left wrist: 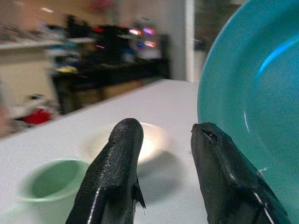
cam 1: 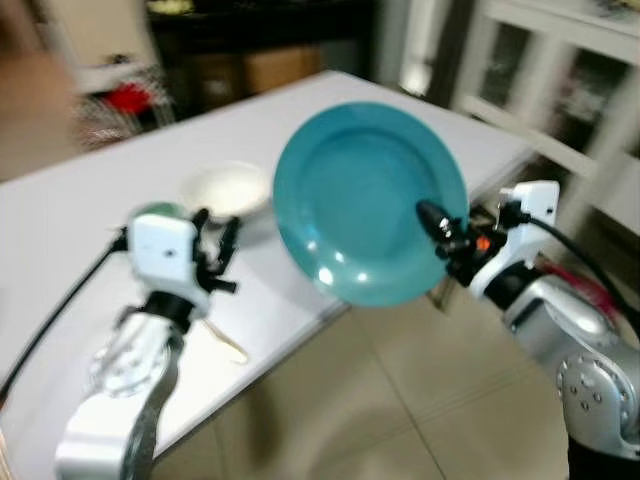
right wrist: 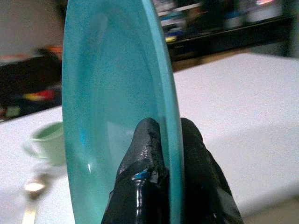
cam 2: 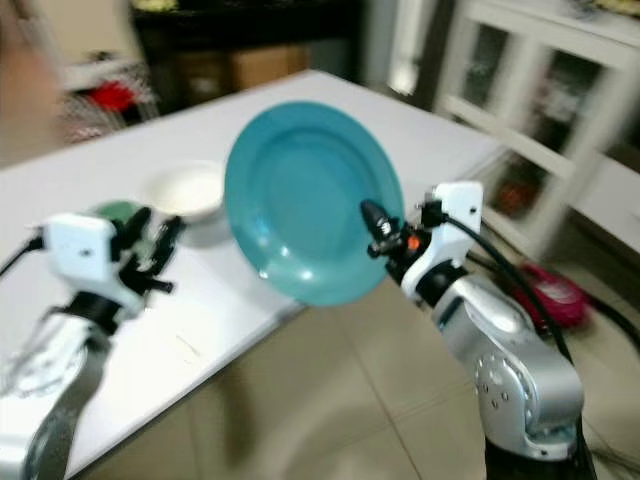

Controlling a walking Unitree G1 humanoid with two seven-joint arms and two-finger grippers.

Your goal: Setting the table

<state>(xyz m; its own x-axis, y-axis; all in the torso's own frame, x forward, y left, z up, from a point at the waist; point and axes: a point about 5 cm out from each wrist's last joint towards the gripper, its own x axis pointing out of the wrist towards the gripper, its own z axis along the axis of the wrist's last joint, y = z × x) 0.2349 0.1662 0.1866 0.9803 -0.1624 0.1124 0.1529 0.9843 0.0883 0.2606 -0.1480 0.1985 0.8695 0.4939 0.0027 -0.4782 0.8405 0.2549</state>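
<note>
A teal plate (cam 1: 365, 200) hangs tilted on edge over the white table's (cam 1: 90, 215) near corner. My right gripper (cam 1: 440, 228) is shut on the plate's rim (right wrist: 168, 154), one finger on each face. My left gripper (cam 1: 215, 250) is open and holds nothing; it hovers over the table left of the plate. Just beyond it sit a small white bowl (cam 1: 228, 187) and a pale green cup (left wrist: 49, 182). A spoon (right wrist: 32, 196) lies on the table near the cup.
The table edge runs diagonally, with tiled floor (cam 1: 400, 400) below it. A white cabinet with glass doors (cam 1: 560, 90) stands at the right. Dark shelving and a red object (cam 1: 128, 97) lie beyond the table.
</note>
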